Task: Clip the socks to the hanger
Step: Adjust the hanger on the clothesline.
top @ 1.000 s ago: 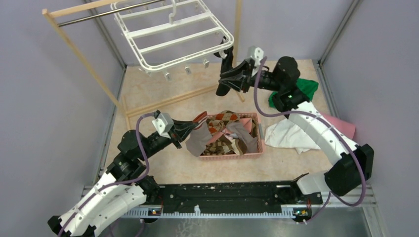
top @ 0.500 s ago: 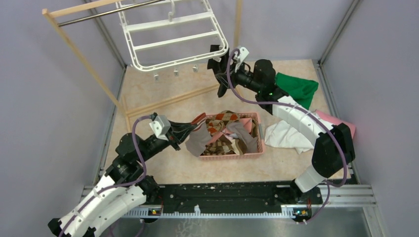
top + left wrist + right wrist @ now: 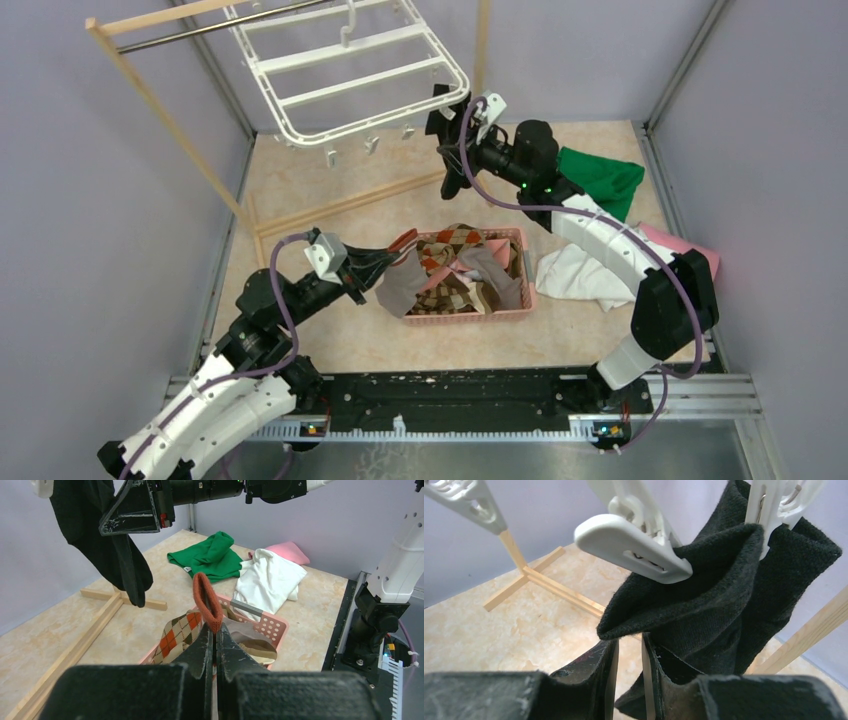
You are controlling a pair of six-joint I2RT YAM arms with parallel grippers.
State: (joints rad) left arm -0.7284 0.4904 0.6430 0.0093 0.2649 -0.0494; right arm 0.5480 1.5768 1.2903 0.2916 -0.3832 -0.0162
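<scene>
From above, a black sock [image 3: 447, 170] dangles at the hanger's [image 3: 372, 127] right corner by the right end effector [image 3: 441, 112]. More socks [image 3: 470, 272] wait in the pink basket [image 3: 470, 313], well apart from the hanger. Left wrist view: the left end effector [image 3: 215, 636] pinches a rust-cuffed sock [image 3: 207, 600]. Right wrist view: a clip [image 3: 769, 510] bites the black sock; the jaws are narrow, and I cannot tell whether they grip it.

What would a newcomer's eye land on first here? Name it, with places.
First, the black sock dangling from the clips of the white hanger at the far side, with the right end effector close up against it. Then the left end effector, shut on a rust-cuffed sock at the left edge of the pink basket, mid-table.
</scene>
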